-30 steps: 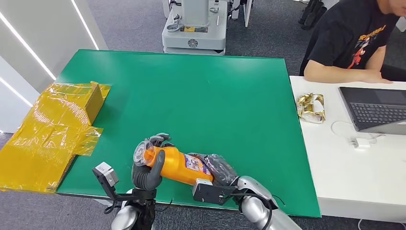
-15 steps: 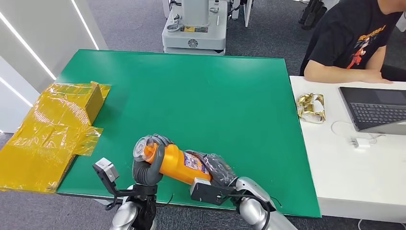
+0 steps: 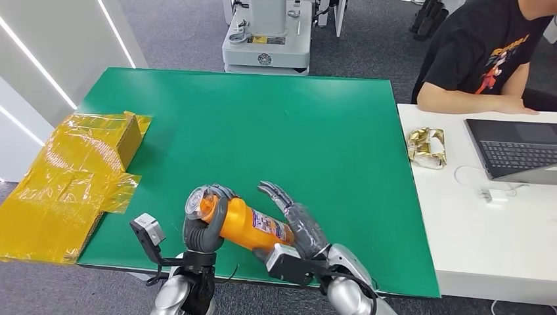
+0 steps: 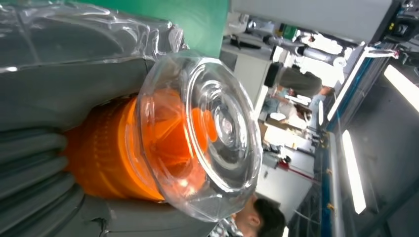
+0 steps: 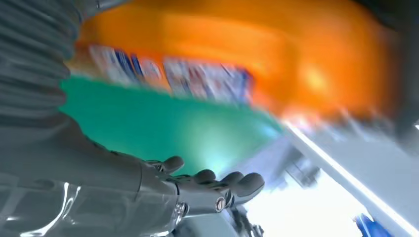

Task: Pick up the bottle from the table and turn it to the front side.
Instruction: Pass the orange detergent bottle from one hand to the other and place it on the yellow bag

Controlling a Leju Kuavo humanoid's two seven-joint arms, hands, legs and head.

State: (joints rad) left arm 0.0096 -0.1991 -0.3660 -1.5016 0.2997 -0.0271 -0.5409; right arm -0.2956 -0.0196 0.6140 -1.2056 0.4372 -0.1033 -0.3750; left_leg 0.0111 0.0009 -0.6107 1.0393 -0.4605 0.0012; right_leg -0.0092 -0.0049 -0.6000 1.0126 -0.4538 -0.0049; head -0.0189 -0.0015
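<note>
An orange bottle (image 3: 244, 225) with a clear cap (image 3: 196, 203) and a blue-and-white label lies tilted above the green table (image 3: 263, 131) near its front edge. My left hand (image 3: 202, 226) grips it around the neck, just behind the cap. The left wrist view has the clear cap (image 4: 207, 133) up close, with my left hand (image 4: 54, 118) wrapped around the orange neck. My right hand (image 3: 293, 216) is off the bottle's base end, fingers stretched out and apart. In the right wrist view the bottle (image 5: 237, 54) is a blur beside my spread right hand (image 5: 197, 187).
Yellow plastic wrapping and a cardboard box (image 3: 79, 170) lie at the table's left edge. A person (image 3: 486, 59) sits at a white table (image 3: 486, 236) on the right with a laptop (image 3: 515, 149), a gold packet (image 3: 427, 147) and a white charger. A machine base (image 3: 266, 39) stands beyond the table.
My right hand has let go of the bottle's base and spread its fingers. My left hand keeps its grip on the neck, and the bottle has shifted slightly.
</note>
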